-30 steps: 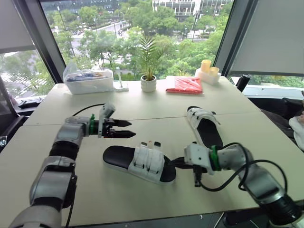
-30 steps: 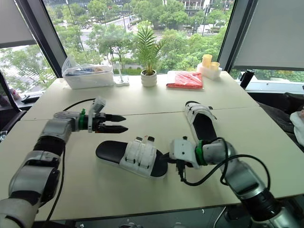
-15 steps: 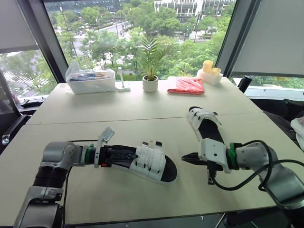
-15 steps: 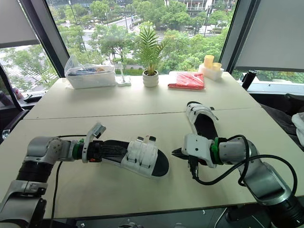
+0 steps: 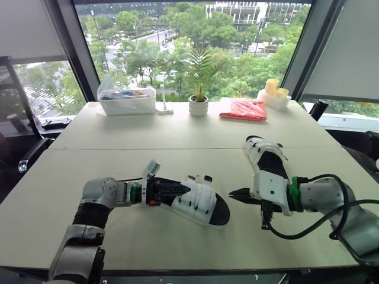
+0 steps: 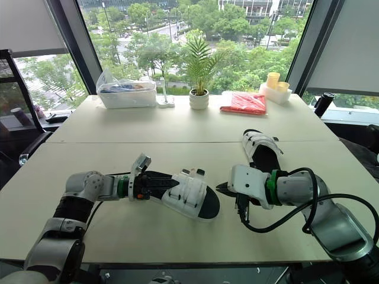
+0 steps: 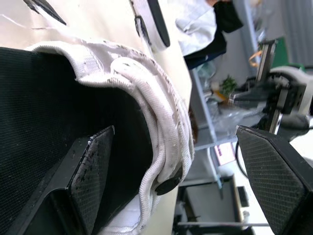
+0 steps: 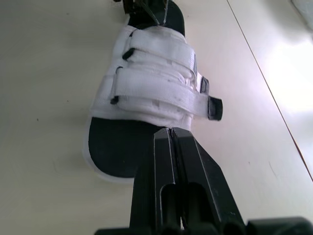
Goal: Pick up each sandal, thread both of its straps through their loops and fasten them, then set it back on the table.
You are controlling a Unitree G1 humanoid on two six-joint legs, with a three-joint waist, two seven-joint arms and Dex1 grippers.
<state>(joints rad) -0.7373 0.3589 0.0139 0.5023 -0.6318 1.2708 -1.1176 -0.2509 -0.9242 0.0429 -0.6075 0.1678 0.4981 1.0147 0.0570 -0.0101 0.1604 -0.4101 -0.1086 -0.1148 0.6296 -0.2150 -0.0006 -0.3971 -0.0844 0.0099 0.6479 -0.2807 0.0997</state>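
A pale beige counter (image 5: 148, 236) is seen from above a robot's two arms. Nearest, in the middle of the counter's front half, lies the near sandal (image 5: 204, 204), a black foam slide with two wide white fabric straps, its toe toward the robot's right. The left tool (image 5: 174, 190) reaches in at the heel with its two black fingers spread apart, one over the black footbed and the other off the sandal's side, so it looks released rather than clamped. The right tool (image 5: 235, 194) hovers just beside the toe, fingers pressed together and holding nothing. The straps lie across the upper with small black tabs poking out; whether they pass through their loops cannot be told. Behind the right tool, the far sandal (image 5: 265, 158), a matching black and white slide, rests flat on the counter, apart from both tools. The task seems early: the first sandal is about to be grasped and the second looks untouched. Bare counter surrounds the near sandal, and the front edge is not close. Along the far edge by the window stand a clear plastic box (image 5: 127, 102), a small potted palm (image 5: 198, 105), a folded red cloth (image 5: 244, 110) and two yellow cylinders (image 5: 276, 91), well apart from the work.
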